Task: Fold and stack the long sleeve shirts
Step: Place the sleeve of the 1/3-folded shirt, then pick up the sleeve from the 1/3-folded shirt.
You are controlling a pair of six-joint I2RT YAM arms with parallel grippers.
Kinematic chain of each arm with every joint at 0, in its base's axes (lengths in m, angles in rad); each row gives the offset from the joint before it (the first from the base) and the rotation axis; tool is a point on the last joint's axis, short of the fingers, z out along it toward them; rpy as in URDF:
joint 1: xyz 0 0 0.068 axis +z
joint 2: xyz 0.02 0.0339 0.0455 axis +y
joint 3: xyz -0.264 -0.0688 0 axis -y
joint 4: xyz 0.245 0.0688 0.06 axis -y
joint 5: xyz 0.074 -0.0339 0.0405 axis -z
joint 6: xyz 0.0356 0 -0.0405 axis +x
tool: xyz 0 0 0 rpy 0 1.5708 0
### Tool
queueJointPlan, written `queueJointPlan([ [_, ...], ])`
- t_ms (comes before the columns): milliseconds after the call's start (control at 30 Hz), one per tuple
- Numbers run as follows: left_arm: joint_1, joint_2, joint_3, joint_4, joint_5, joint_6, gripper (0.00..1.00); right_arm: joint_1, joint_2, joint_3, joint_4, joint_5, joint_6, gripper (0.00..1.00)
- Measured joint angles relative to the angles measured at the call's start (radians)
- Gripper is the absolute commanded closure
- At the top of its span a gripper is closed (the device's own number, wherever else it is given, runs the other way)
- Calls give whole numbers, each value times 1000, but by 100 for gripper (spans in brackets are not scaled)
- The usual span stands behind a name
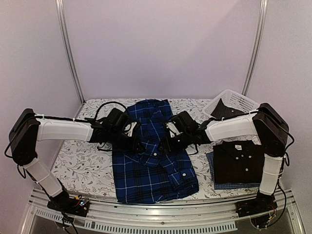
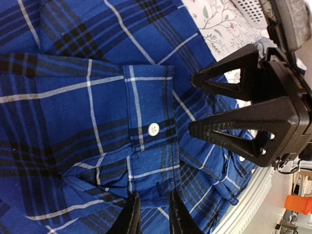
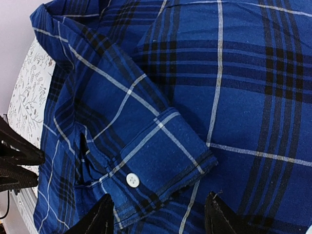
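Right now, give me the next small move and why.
Probably close the right gripper on the cuff of the plaid shirt: its open fingers straddle that cuff, which lies flat across the shirt, not yet gripped.

The spread shirt (image 1: 151, 165) lies centre; stacked shirts (image 1: 238, 163) right, basket (image 1: 239, 101) behind them.

One plaid shirt (image 1: 151, 165), one black shirt (image 1: 239, 163), one checked shirt (image 1: 229, 185), one basket (image 1: 241, 100)

Flowered table (image 1: 83, 161): plaid shirt (image 1: 146, 170), check shirt (image 1: 234, 185), basket (image 1: 241, 101)
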Motion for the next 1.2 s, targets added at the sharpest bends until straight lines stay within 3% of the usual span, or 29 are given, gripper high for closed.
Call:
queueJointPlan([
  [800,48,26,-79,66,22,-21,81,0,125,89,-16,-27,54,46],
  [1200,49,79,-84,98,39,-28,82,-2,150,94,34,-68,90,63],
])
